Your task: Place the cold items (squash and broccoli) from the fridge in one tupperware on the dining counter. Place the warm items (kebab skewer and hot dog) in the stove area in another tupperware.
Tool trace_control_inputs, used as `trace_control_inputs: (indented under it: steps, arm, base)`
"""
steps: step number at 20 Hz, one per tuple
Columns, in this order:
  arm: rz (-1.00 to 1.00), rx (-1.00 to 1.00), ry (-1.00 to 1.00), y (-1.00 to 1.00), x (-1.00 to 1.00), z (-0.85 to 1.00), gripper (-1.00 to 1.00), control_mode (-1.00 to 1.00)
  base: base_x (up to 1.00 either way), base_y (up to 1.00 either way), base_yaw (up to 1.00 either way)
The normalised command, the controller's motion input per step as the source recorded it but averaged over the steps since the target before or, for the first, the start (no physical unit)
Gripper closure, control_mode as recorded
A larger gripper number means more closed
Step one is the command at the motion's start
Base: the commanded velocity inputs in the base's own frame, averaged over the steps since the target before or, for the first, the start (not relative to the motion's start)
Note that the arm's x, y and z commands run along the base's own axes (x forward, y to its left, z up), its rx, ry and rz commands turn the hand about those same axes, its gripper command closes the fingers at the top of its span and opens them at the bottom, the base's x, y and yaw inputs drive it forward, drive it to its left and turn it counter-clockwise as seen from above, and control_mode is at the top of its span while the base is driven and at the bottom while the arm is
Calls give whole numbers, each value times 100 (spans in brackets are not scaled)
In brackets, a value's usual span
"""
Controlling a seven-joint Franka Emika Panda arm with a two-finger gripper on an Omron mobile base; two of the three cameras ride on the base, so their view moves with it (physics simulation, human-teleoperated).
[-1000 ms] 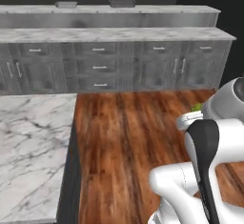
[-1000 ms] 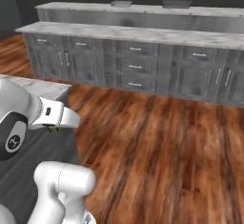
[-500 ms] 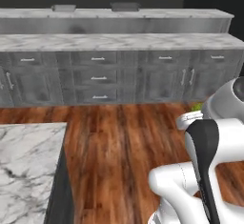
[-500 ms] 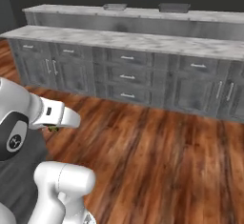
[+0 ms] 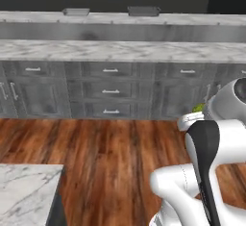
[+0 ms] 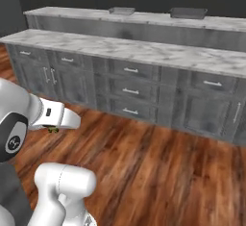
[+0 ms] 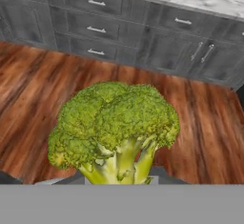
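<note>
One broccoli point(image 7: 114, 130) sits centre-frame, clamped in the closed gripper point(image 7: 119, 180). Since a second ago the base has swung toward the table point(image 5: 120, 51) with two tupperwares point(image 5: 143, 11) at top, so delivery nears.

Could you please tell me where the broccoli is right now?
The broccoli is held in the shut gripper, in the middle of the hand view, above the wooden floor in front of the grey drawers.

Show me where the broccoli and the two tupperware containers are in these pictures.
broccoli point(image 7: 114, 123), hand view, on the green crown.
left tupperware point(image 6: 122, 10), right base view, on its rim.
right tupperware point(image 6: 188, 12), right base view, on its front wall.
</note>
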Motion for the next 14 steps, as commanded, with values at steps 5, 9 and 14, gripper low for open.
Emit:
trace_control_inputs:
  steps: [5, 9, 14]
  arm:
    - [0, 0, 0, 0, 0, 0, 100, 100]
    - [0, 0, 0, 0, 0, 0, 100, 100]
    - [0, 0, 0, 0, 0, 0, 100, 100]
  base:
    - [100, -10, 41]
    - [100, -4, 48]
    - [100, -1, 55]
